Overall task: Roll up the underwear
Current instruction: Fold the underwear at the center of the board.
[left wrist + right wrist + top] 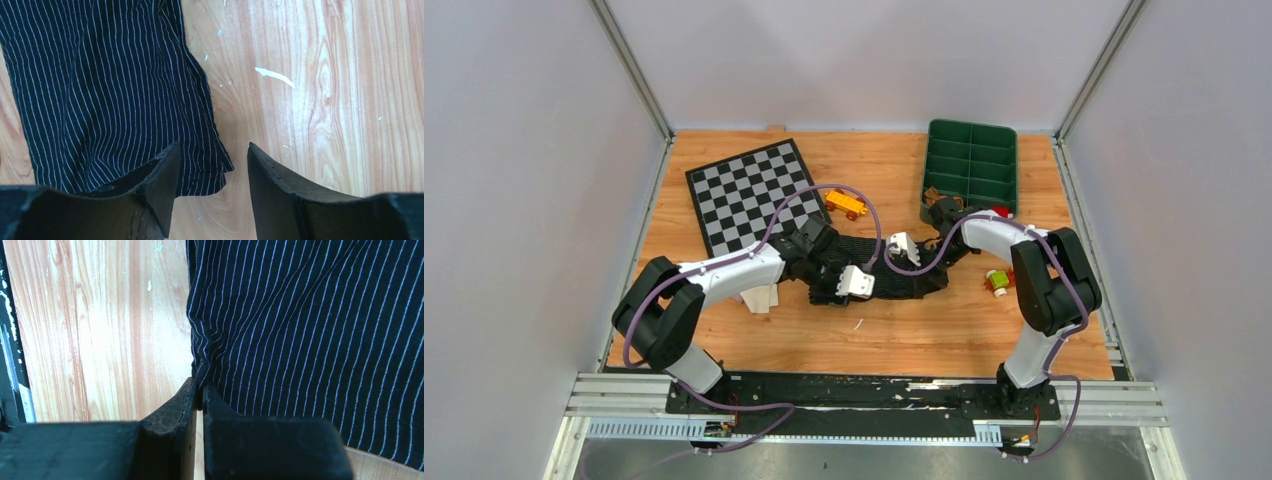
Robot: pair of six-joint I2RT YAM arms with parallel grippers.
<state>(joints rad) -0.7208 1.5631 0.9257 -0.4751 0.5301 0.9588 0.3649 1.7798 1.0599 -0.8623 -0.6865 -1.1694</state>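
Observation:
The black pinstriped underwear [904, 272] lies spread flat on the wooden table's middle. My left gripper [856, 283] hovers open at its near left corner. In the left wrist view that corner of the underwear [100, 90] reaches into the gap of the left gripper [212, 155], with neither finger pressing it. My right gripper [902, 248] is at the garment's near edge. In the right wrist view the right gripper [200, 388] is shut on a puckered edge of the underwear [310, 330]. A pale beige garment [761, 298] lies half hidden under my left arm.
A checkerboard mat [754, 195] lies at the back left and a green compartment tray [971, 165] at the back right. An orange toy [846, 203] sits beyond the cloth. A small red and green object [998, 281] lies beside my right arm.

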